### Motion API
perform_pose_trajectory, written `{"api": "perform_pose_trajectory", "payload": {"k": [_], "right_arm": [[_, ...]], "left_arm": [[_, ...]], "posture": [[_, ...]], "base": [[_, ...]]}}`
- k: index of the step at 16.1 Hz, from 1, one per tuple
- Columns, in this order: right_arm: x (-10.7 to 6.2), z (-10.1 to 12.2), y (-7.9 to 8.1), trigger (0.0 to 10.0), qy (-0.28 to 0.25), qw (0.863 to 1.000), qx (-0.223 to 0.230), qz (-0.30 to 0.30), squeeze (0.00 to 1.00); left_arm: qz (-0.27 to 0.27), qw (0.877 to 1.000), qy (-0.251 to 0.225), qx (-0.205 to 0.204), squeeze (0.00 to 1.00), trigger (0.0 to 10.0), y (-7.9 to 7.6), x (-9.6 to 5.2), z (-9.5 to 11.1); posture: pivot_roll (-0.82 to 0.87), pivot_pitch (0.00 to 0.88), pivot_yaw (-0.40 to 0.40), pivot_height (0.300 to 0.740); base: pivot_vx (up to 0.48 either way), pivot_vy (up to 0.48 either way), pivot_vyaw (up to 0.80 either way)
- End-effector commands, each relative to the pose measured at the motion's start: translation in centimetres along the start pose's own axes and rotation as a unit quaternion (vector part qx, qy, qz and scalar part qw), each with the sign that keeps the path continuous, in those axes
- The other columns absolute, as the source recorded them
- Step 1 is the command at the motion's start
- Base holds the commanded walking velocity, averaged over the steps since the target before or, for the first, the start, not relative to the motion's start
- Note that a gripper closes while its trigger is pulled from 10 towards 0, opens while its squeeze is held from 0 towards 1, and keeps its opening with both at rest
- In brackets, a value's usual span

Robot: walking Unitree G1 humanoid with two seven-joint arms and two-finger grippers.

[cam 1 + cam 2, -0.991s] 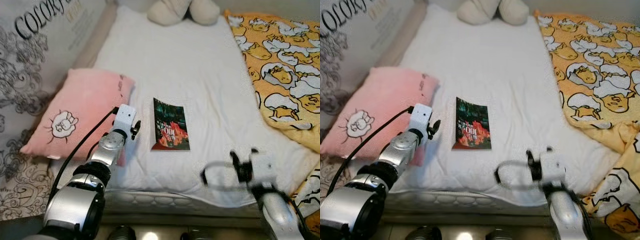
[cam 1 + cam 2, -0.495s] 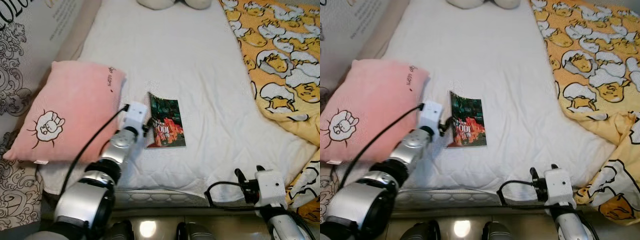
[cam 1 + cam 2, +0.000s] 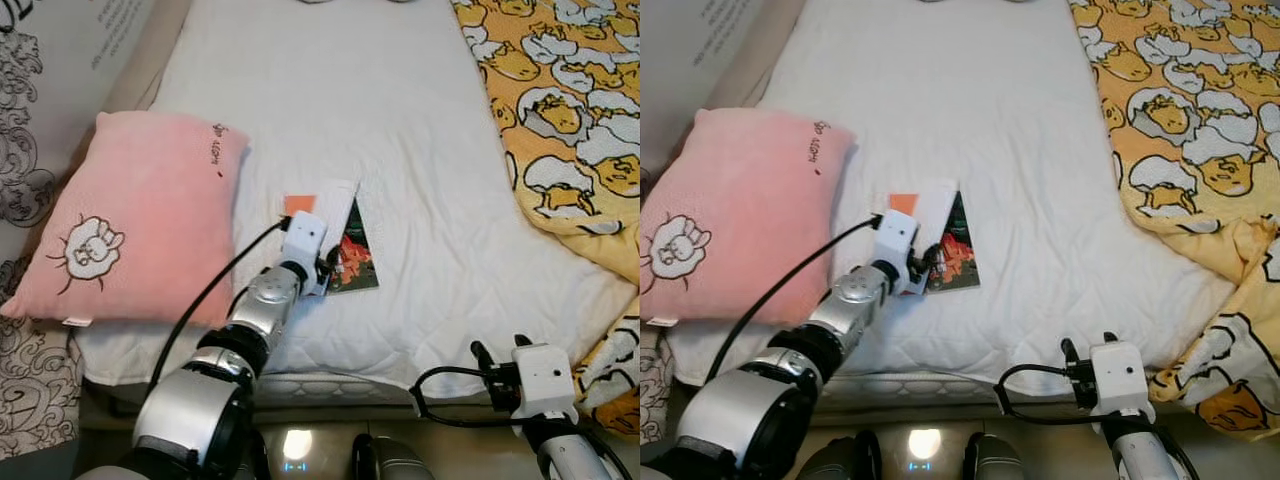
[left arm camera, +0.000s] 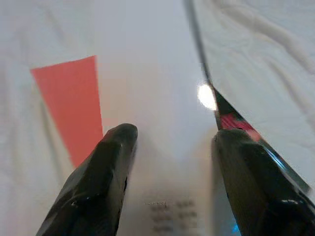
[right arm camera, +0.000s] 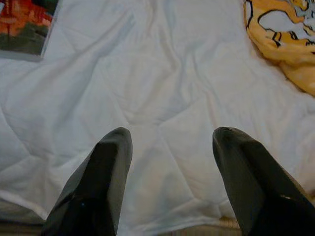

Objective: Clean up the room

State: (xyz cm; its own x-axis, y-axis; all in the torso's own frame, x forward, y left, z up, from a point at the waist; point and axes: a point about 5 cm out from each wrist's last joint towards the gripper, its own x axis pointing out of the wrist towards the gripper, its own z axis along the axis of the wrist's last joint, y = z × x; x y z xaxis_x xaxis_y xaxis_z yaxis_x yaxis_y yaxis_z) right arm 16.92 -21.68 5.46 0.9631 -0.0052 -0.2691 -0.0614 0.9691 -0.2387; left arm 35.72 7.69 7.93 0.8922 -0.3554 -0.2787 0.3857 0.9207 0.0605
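A thin book (image 3: pixel 353 262) with a dark, red-and-green cover lies on the white mattress (image 3: pixel 400 110). Its left part is turned up, showing a white inner side (image 3: pixel 335 200) with an orange patch (image 3: pixel 299 204). My left gripper (image 3: pixel 328 268) sits at the book's left edge. In the left wrist view the left gripper (image 4: pixel 172 135) is open, its fingers apart over the white page, and the raised glossy edge runs beside one fingertip (image 4: pixel 236 142). My right gripper (image 3: pixel 497 352) hangs low at the bed's front edge. It stands open (image 5: pixel 170 135) above bare sheet.
A pink pillow (image 3: pixel 140 220) lies just left of the book. A yellow blanket (image 3: pixel 570 110) with a cartoon print covers the bed's right side. Grey patterned fabric (image 3: pixel 20 180) borders the left. The mattress front edge (image 3: pixel 330 385) is close below my arms.
The camera has tilted down and nearer. My left gripper moved right onto the book, whose left part has risen to show its white inside. My right arm dropped to the bed's front edge.
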Motion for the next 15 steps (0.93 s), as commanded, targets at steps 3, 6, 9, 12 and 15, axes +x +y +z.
{"api": "perform_pose_trajectory", "payload": {"k": [3,6,9,12,15], "right_arm": [[-0.3,-0.3,-0.4,10.0,0.013,1.000,-0.003,-0.001,0.00],[-0.2,-0.3,-0.3,10.0,0.015,1.000,-0.004,0.003,0.00],[0.1,-0.3,-0.2,10.0,0.015,1.000,-0.005,0.007,0.00],[0.4,-0.2,-0.3,10.0,0.013,1.000,-0.006,0.010,0.00],[0.6,-0.2,-0.2,10.0,0.013,1.000,-0.010,0.017,0.00]], "left_arm": [[0.121,0.992,-0.021,0.029,0.00,10.0,5.4,-0.9,1.2],[0.192,0.980,-0.018,0.054,0.00,10.0,8.7,-2.1,1.3],[0.214,0.971,-0.001,0.106,0.00,10.0,9.8,-2.6,0.9],[0.183,0.971,-0.011,0.154,0.00,10.0,8.4,-2.3,0.7],[0.099,0.972,-0.018,0.211,0.00,10.0,4.2,-1.1,0.2]], "posture": [[-0.32,0.212,-0.039,0.740],[-0.31,0.208,-0.045,0.740],[-0.30,0.201,-0.048,0.740],[-0.30,0.189,-0.052,0.740],[-0.29,0.187,-0.056,0.740]], "base": [[0.000,0.000,0.00],[0.000,0.000,0.00],[0.000,0.000,0.00],[0.000,0.000,0.00],[0.000,0.000,0.00]]}}
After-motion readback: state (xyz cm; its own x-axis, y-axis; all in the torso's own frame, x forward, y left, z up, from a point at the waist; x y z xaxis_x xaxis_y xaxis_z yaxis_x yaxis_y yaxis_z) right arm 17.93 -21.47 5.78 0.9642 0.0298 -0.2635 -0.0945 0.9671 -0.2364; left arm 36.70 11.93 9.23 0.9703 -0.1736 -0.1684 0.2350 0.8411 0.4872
